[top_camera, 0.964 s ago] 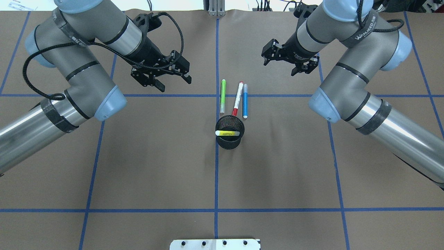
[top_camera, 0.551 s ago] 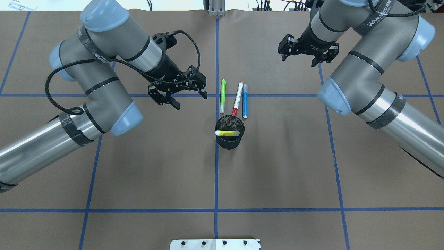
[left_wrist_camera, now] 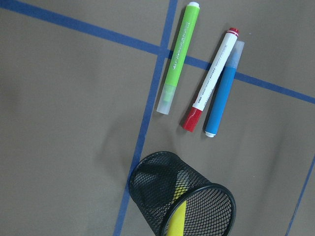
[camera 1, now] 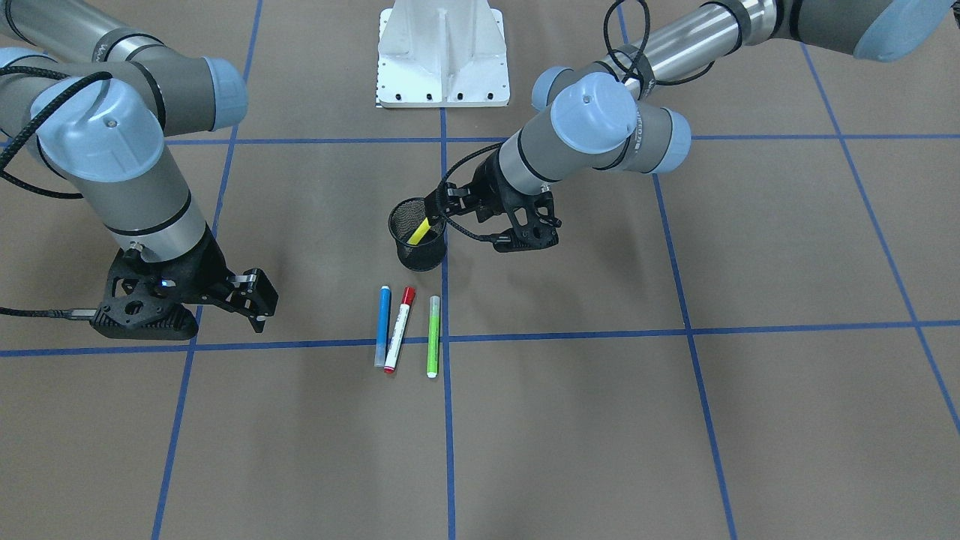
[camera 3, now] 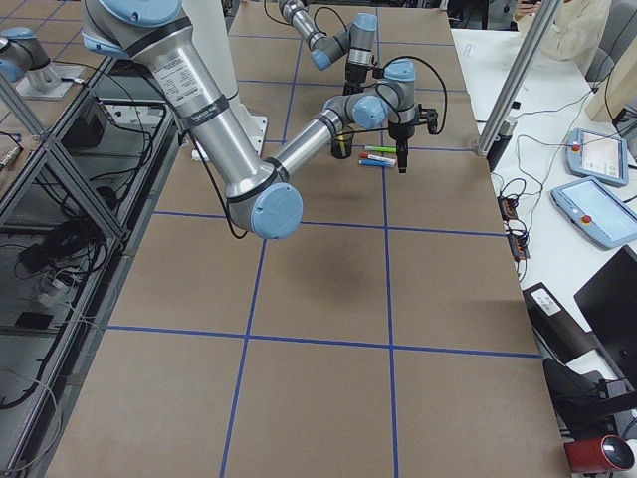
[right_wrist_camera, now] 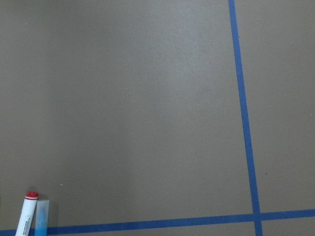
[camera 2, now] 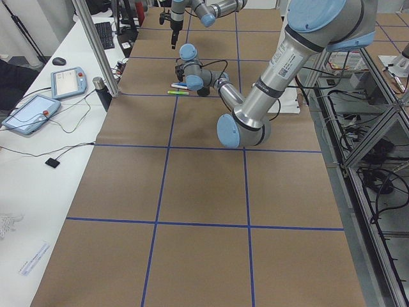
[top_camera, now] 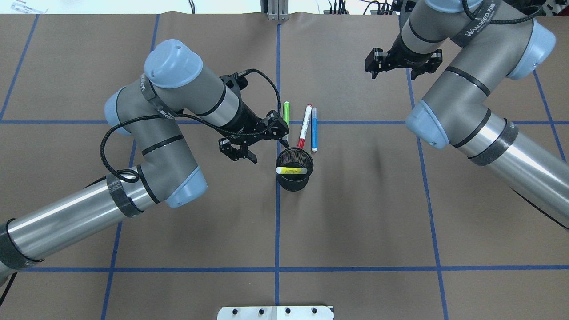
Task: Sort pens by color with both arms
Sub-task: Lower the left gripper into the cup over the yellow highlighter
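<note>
Brown paper desk with blue tape squares, and as far as I can tell the sort has barely started. The yellow pen is leaning in the mesh cup dead centre of the overhead view. The other three lie flat just above the cup: green pen on the left, then red pen and blue pen right up against each other. So that's one in the cup at best and three to go. Where each colour is meant to end up, no idea from this.

Neither arm is carrying anything. The left end effector has its fingers spread and hovers just left of the cup, with one finger over the lower end of the green pen. The right end effector, also spread and empty, sits in the upper right, well apart from the pens.

Room-wise:
- Loads of bare paper left, right and below the cup, so drop spots are easy.
- It's tight around the cluster itself. The red cap nearly meets the cup rim in the overhead view, and red and blue leave no gap for a finger between them.
- Green looks like the easy first grab since it's got space on both sides, just mind the cup beside it.
- The desk's far edge runs along the top of the frame, fairly near the right arm's tool.
</note>
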